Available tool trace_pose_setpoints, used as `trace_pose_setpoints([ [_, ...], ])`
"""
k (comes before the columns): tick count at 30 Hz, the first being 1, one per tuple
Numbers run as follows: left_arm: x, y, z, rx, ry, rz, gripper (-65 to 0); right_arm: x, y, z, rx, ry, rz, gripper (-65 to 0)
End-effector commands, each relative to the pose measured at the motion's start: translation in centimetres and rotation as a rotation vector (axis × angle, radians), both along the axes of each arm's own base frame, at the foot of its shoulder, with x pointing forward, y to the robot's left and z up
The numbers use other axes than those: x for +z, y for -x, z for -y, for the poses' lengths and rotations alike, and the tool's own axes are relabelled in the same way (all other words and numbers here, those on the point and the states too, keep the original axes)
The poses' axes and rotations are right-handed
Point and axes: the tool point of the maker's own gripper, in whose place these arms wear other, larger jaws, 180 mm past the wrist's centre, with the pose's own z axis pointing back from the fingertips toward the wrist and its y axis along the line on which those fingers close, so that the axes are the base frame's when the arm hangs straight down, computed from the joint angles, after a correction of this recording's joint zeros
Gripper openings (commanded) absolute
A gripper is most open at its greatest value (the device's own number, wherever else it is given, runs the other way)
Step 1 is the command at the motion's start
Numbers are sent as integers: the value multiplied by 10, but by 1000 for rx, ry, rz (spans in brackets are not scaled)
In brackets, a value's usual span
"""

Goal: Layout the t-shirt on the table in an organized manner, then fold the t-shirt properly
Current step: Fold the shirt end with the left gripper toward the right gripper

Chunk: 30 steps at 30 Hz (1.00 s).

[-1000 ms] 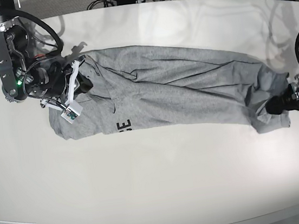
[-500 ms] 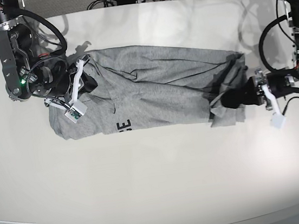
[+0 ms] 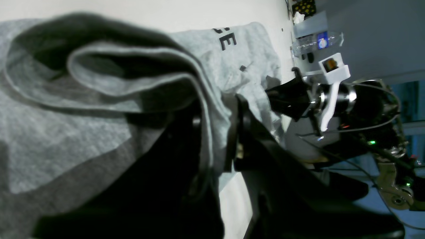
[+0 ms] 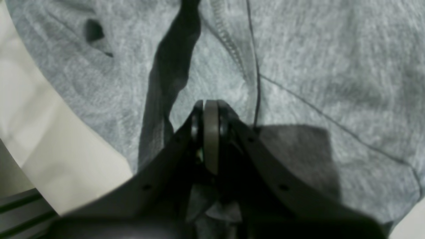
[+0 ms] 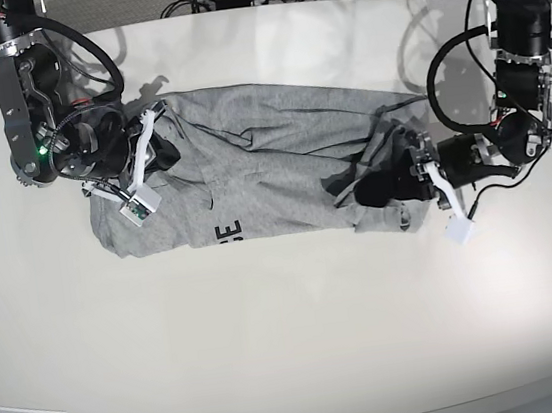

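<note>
Two robot arms hold the t-shirt [image 5: 271, 167], which lies bunched up in a long heap on the white counter [image 5: 293, 345]. The left hand [image 5: 380, 189], at the heap's 3 o'clock end, is clamped on a thick fold of grey cloth that curls over on itself. The right hand [image 5: 153, 151], at the 9 o'clock end, has its fingers pressed together on a thin bit of the shirt. Black letters [image 5: 229, 234] peek out at the heap's 6 o'clock edge.
</note>
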Motion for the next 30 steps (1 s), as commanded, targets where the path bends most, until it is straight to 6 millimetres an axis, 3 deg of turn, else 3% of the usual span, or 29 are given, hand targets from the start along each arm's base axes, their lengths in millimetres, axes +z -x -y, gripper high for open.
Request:
trace_pose_setpoints([
  [1,16,-12,5,4,36,47,-650,12,-11,0,-1,-16,45,-650],
  [2,16,-10,10,-4,45,44,-624,12,-11,0,-1,-16,45,-650],
  [6,19,-11,26,-12,85,45,-321,12,-11,0,-1,-16,45,-650],
  [8,29,-13,29,-17,131,49,-296,12,-11,0,-1,-16,45,-650],
  [12,42,-11,35,-108,144,46,-302,12,-11,0,-1,-16,45,-650],
  [14,44,-11,36,-149,124,49,-350,12,-12,0,-1,-16,45,-650],
  [16,47,-13,36,-170,110,54,-466,12,-12,0,-1,-16,45,-650],
  [18,50,-16,33,-179,98,62,-628,12,-12,0,-1,-17,45,-650],
  [19,51,-17,31,-177,93,66,-650,12,-12,0,-1,-17,46,-650],
  [23,59,-28,18,-151,73,93,-650,19,-22,0,-4,-25,68,-650],
  [26,68,-43,0,-80,66,135,-650,37,-38,-7,-12,-86,98,-650],
  [30,58,-51,-36,-29,-82,150,-650,65,-53,-14,26,-87,136,-650],
])
